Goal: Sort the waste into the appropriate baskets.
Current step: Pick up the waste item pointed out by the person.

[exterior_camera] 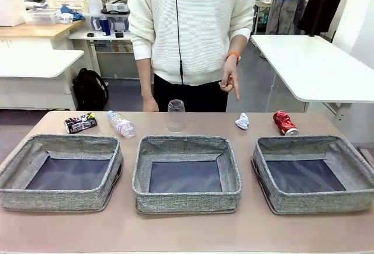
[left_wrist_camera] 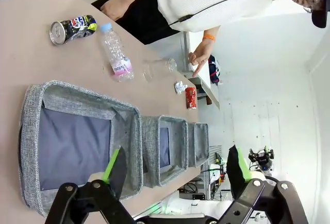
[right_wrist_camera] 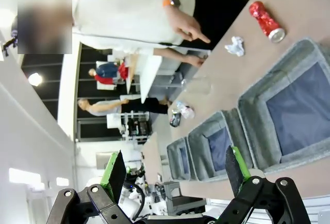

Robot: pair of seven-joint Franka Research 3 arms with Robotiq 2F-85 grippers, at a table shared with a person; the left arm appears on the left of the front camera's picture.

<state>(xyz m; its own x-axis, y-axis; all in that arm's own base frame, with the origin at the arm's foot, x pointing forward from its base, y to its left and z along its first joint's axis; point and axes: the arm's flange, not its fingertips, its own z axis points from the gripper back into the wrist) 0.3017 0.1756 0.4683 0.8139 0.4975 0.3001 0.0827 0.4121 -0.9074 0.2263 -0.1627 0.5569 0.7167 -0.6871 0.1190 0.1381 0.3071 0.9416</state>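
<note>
With the left claw (left_wrist_camera: 175, 157) and the right claw (right_wrist_camera: 175, 157) both spread open and empty, and the waste (exterior_camera: 120, 124) lying on the counter (exterior_camera: 187, 230) beyond the baskets (exterior_camera: 187, 198) from them, a low reach may snag a fabric wall, and a nudge may topple the clear plastic cup (exterior_camera: 176, 115).

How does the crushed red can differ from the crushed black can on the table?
The crushed red can is red; the crushed black can carries colourful print. The red can lies behind the right grey woven basket, the black can behind the left basket. The red can's end points toward the baskets; the black can lies crosswise. Both lie on their sides, outside the baskets.
</note>
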